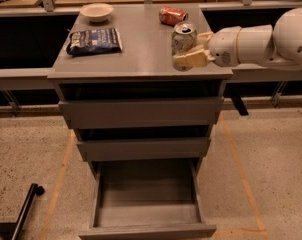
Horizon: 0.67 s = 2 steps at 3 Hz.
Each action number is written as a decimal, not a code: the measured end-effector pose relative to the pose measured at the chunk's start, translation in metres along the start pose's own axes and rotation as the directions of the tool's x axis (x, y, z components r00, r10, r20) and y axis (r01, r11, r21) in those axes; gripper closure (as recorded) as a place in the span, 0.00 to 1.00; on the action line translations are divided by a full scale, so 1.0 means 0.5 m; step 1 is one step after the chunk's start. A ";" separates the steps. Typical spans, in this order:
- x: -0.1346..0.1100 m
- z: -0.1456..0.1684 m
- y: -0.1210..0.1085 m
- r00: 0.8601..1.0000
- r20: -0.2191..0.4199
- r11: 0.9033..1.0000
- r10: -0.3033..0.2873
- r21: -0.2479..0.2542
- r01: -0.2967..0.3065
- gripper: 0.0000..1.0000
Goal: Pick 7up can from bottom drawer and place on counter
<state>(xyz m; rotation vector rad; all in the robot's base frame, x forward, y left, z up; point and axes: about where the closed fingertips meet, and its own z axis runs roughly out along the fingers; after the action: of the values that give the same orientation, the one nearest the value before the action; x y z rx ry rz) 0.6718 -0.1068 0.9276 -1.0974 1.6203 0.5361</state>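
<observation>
The 7up can (184, 37) stands upright near the front right corner of the counter (141, 51), its metal top with the pull tab facing up. The gripper (188, 48) is clamped on it. One cream finger lies across the lower front of the can and the other shows behind its right side. The can's base shows just below the front finger, but I cannot tell whether it rests on the counter or is held just above it. The white arm (261, 43) reaches in from the right edge, level with the counter top.

Behind the 7up can, near the back right corner, an orange-red can (172, 15) lies on its side, apart from the held can. A dark blue snack bag (94, 40) lies flat towards the left edge, about midway between front and back. Behind the bag, at the back left corner, sits a shallow beige bowl (96, 11). What the bowl holds cannot be made out.

Below the counter, the top drawer (141, 112) and the middle drawer (143, 148) each sit slightly out, stepped one before the other. The bottom drawer (148, 230) is pulled far out towards the camera, its grey floor and side walls in plain view.

On the speckled floor (26, 149), orange tape lines (61, 176) run along both sides of the cabinet. A black rod (23, 210) lies at the lower left.
</observation>
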 end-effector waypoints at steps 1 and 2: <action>0.041 0.036 -0.056 0.998 0.029 0.994 0.048 0.101 -0.051 1.00; 0.066 0.060 -0.101 0.999 0.005 0.986 0.052 0.157 -0.052 0.83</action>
<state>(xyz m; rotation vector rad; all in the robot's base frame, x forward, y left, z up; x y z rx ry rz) 0.7298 -0.1198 0.8960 -0.9400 1.6646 0.4351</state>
